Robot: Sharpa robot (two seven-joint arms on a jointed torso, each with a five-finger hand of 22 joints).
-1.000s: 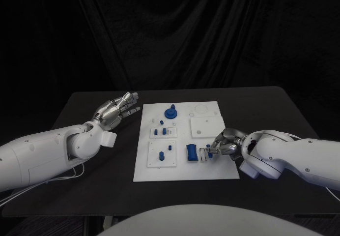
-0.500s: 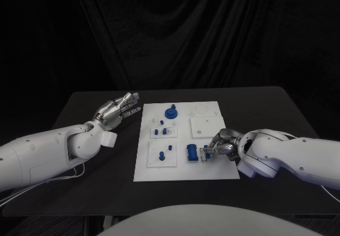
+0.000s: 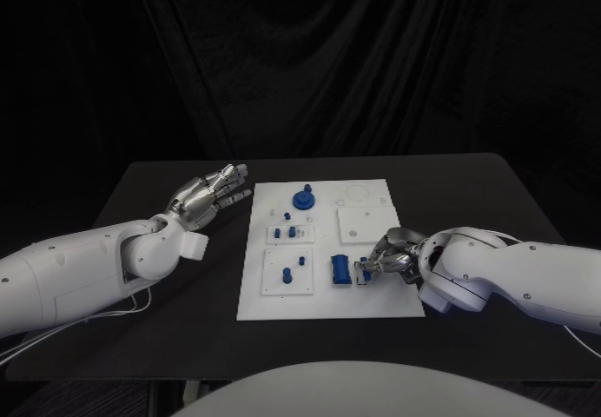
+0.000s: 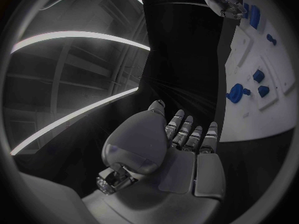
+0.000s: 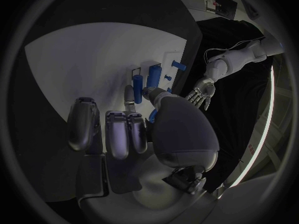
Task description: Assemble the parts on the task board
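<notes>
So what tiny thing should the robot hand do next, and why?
Probably ease the right hand a little toward the blue block on the task board. Its fingers are at a small blue part right beside that block, so it likely belongs there. The left hand waits, open, off the board.

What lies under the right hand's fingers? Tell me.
The right hand is above the task board, fingers by a small blue part. Most likely it grips that part.
</notes>
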